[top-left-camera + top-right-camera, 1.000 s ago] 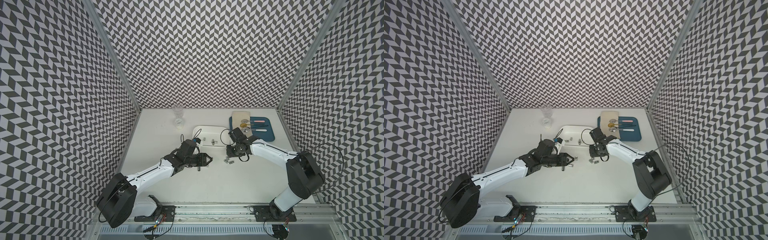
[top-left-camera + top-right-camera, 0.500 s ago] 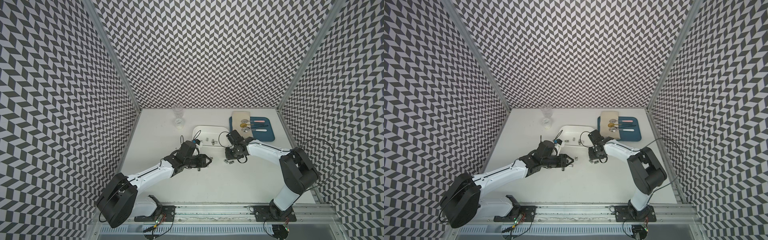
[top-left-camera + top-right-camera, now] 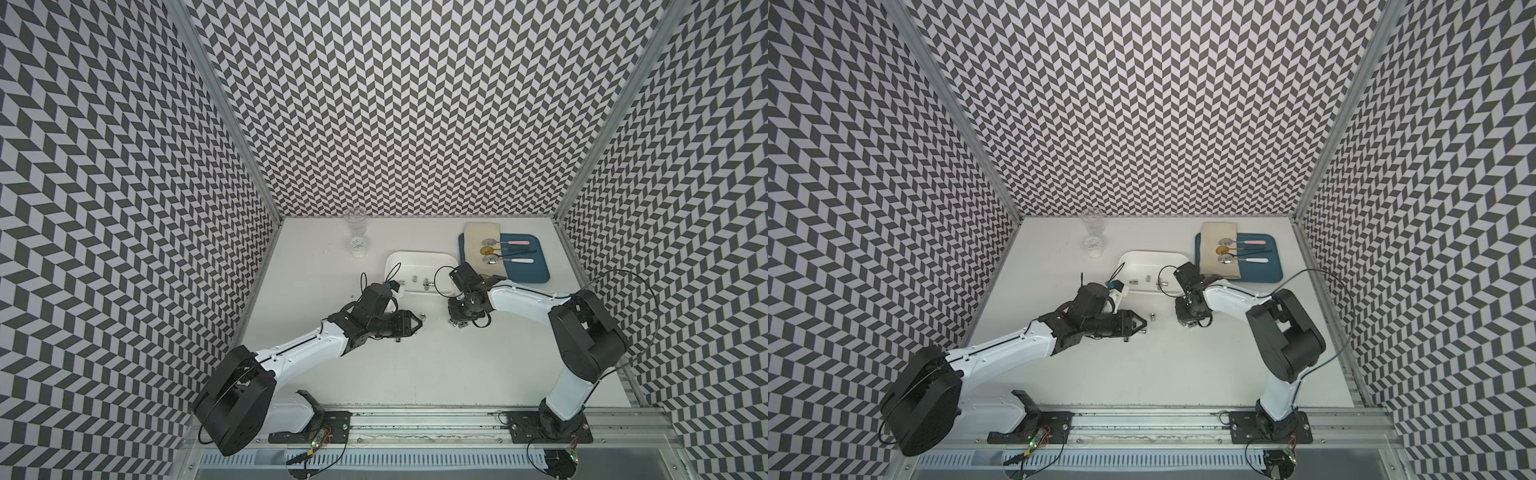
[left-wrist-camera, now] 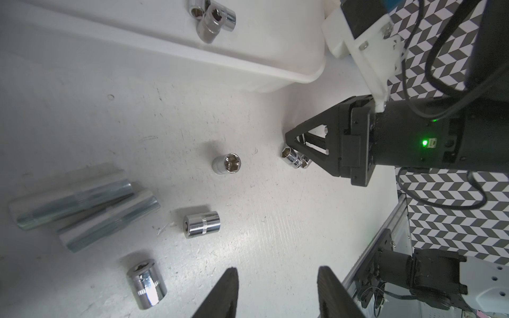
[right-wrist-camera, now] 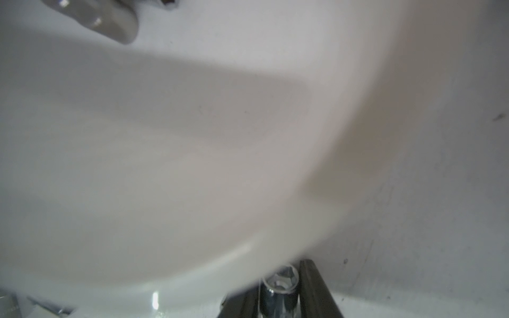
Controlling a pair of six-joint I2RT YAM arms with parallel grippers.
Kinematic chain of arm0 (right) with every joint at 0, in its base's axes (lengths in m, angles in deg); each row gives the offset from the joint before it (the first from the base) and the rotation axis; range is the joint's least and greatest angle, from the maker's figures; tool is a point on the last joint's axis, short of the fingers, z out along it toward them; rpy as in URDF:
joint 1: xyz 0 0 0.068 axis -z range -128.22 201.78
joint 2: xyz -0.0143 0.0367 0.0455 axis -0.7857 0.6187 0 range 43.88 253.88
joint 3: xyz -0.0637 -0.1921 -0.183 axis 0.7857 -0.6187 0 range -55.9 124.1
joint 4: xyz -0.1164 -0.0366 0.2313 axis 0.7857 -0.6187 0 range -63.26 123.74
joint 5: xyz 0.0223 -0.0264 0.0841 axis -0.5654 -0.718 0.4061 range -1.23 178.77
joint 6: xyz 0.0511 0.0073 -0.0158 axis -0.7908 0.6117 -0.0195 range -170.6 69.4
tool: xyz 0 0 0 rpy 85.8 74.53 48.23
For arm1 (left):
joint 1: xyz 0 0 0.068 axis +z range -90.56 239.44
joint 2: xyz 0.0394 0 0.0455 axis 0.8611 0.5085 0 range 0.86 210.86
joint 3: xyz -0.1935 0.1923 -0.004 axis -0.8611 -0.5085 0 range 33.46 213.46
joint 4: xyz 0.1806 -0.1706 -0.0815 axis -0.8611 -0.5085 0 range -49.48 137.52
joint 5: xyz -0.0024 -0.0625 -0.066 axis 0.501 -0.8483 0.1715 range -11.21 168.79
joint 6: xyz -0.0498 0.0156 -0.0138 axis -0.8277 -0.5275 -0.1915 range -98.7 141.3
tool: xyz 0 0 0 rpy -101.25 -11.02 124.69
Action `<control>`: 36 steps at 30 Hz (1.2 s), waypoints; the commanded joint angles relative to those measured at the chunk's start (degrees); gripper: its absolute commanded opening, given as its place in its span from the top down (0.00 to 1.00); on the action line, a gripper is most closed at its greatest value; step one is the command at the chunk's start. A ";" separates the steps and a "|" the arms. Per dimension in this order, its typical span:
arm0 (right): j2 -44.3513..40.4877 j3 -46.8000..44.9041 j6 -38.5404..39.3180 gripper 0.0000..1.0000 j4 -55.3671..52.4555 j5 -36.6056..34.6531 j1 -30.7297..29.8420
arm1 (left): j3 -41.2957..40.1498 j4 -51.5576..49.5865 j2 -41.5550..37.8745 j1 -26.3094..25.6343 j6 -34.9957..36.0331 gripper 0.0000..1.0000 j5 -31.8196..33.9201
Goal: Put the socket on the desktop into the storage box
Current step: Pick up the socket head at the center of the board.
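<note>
The right gripper [image 5: 276, 296] is closing on a socket [image 4: 292, 159] lying on the tabletop [image 3: 415, 374] just beside the storage box [image 3: 419, 262], whose blurred wall fills the right wrist view. The left gripper [image 4: 276, 275] is spread and empty, near the box. The label [image 3: 358, 246] on the glass cup [image 3: 355, 220] is too small to read.

Glossy chrome socket [image 4: 291, 157], seemingly plastic storage box [image 4: 234, 72]

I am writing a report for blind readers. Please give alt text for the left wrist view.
The right gripper is closing on a small socket on the white table, near the storage box, which holds other sockets. Around it lie five more sockets, and the left gripper hangs open nearby.
</note>
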 commanded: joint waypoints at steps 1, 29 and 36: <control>1.09 -0.70 0.03 0.75 1.89 0.00 -0.29 | -0.71 1.02 -0.40 -0.22 0.15 0.50 0.58; -9.01 6.15 0.08 0.82 -3.51 0.75 -0.40 | -3.22 -4.91 -9.81 8.55 0.05 0.50 3.93; -7.25 11.76 0.76 0.81 -5.40 0.75 -0.37 | -3.99 -7.30 -13.03 12.37 0.58 0.50 4.04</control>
